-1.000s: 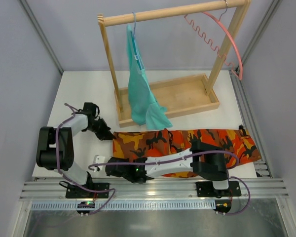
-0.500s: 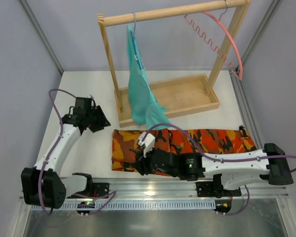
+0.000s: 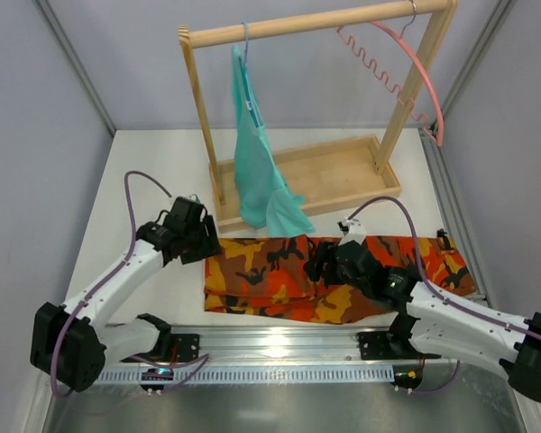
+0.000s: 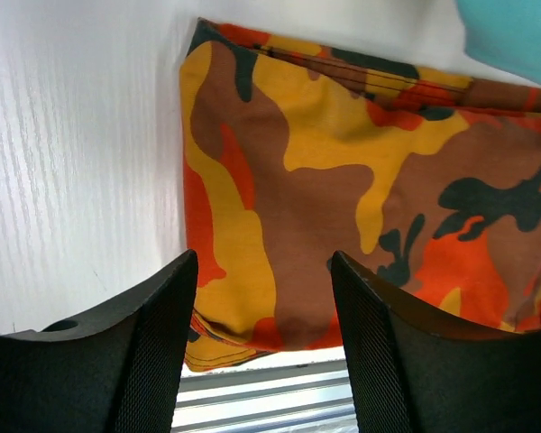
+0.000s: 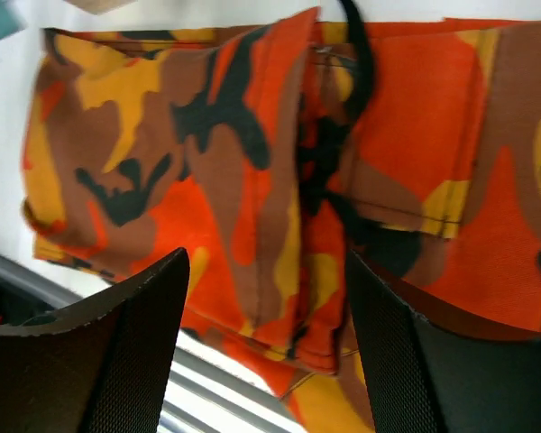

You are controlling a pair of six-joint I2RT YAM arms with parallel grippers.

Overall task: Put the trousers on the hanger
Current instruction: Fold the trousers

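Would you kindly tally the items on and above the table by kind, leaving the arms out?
Garments: 2 (trousers, teal garment)
Hangers: 2 (pink hanger, thin hanger)
Racks: 1 (wooden rack)
Total: 5

The trousers point(image 3: 279, 275) lie flat along the near edge of the table point(image 3: 153, 171), from its middle to the right side. Behind them stands the rack point(image 3: 347, 173). A garment point(image 3: 257, 171) hangs near the rail's left end, the hanger point(image 3: 426, 72) at its right end.
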